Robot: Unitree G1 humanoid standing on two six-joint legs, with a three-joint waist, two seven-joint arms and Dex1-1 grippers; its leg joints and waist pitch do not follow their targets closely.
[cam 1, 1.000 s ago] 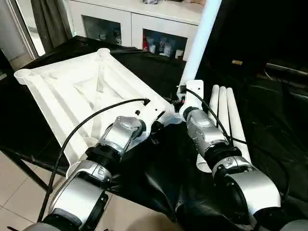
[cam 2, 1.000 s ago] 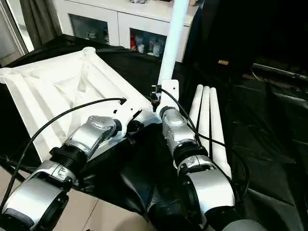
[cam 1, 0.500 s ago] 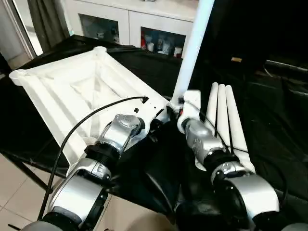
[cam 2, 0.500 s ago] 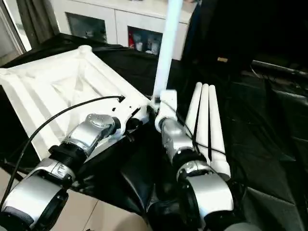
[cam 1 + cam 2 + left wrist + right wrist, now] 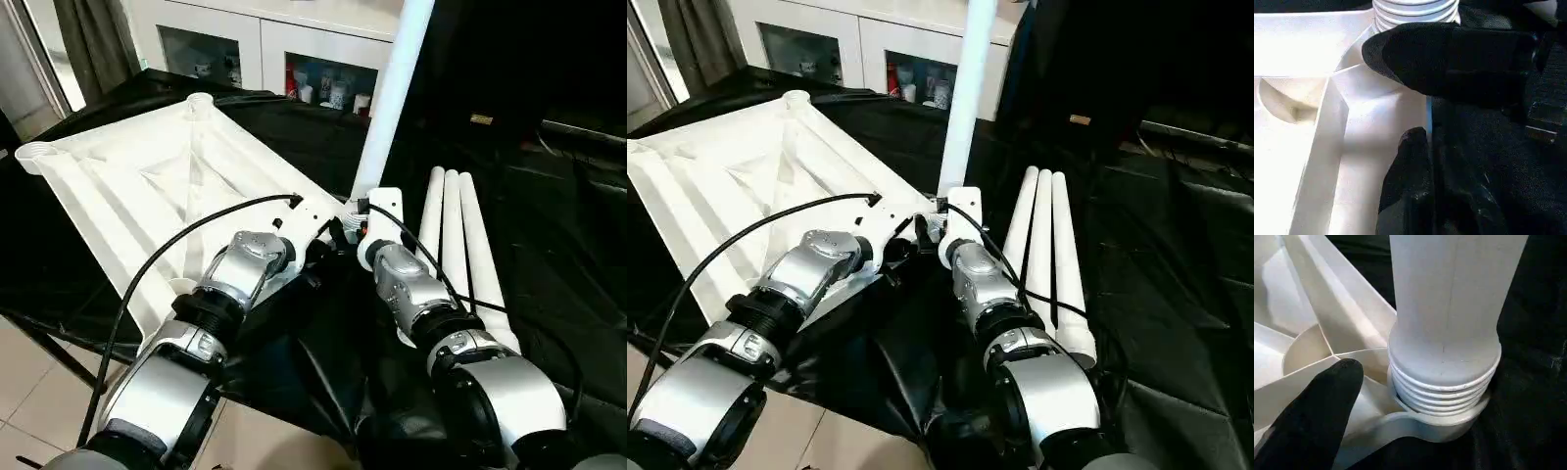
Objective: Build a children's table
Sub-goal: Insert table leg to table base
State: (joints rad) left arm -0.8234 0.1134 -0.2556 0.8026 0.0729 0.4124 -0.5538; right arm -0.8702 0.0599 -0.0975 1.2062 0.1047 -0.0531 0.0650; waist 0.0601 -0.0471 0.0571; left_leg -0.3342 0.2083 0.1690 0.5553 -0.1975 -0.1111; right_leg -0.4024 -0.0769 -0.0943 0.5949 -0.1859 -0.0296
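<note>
White table top (image 5: 147, 186) lying upside down on the black-draped bench (image 5: 549, 284), ribbed underside up, toward ten o'clock in the head views, with round sockets at its corners. One leg (image 5: 392, 88) standing upright in the near corner socket (image 5: 1444, 423), threaded end partly seated, several threads above the socket rim. Three more legs (image 5: 453, 235) lying side by side on the bench at about two o'clock from the arms, touching one another. Left pincer (image 5: 1420, 142) clamped shut on the top's edge rib just beside that socket, one black finger above the rib and one below. Right pincer (image 5: 362, 220) at the foot of the upright leg, spread wide, one black fingertip (image 5: 1327, 396) apart from the leg, no grip visible. White cabinet (image 5: 294, 49) behind the bench at twelve o'clock.
</note>
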